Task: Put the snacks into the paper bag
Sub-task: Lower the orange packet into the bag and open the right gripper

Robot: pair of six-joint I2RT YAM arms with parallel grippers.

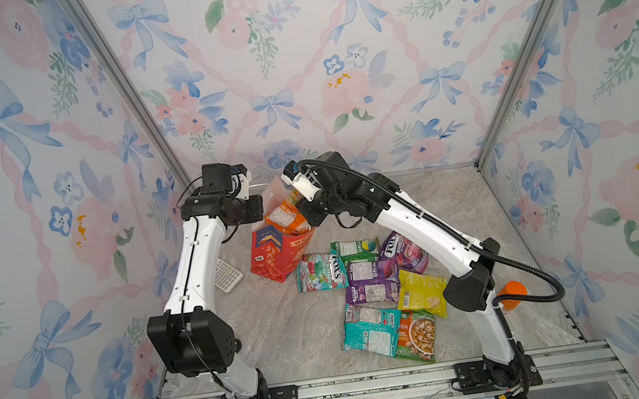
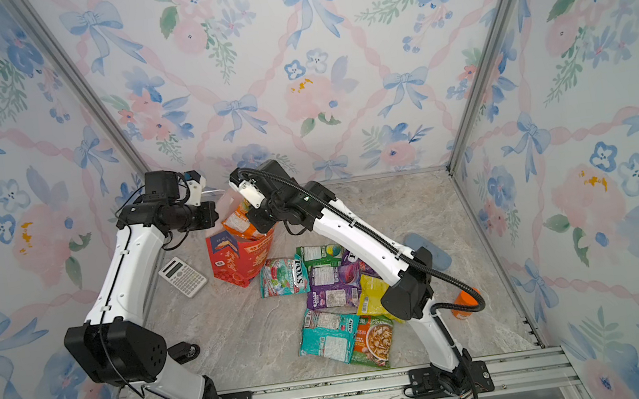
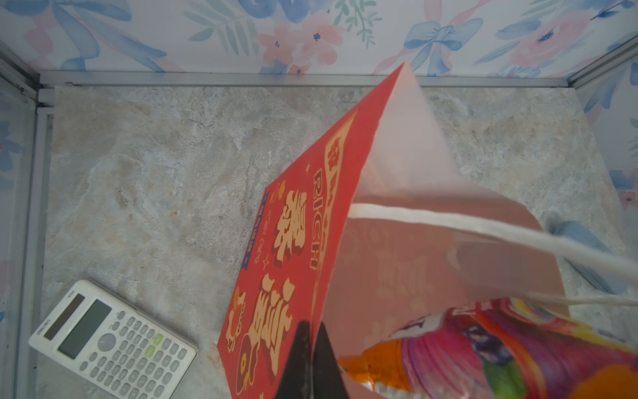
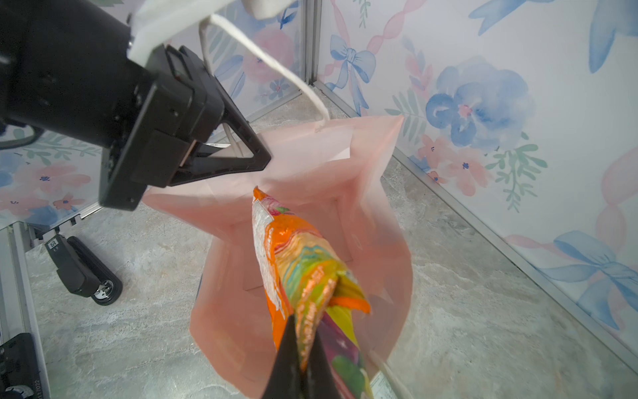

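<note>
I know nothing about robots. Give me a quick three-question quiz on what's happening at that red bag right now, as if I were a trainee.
1. True or false: the right claw holds an orange packet with its tip pointing into the open mouth of the paper bag.
2. What does the left claw grip? A the paper bag's edge; B the orange packet; C nothing.
3. Fill in: the bag's cord handles are ____ in colour.

Key: 1 true; 2 A; 3 white.
</note>
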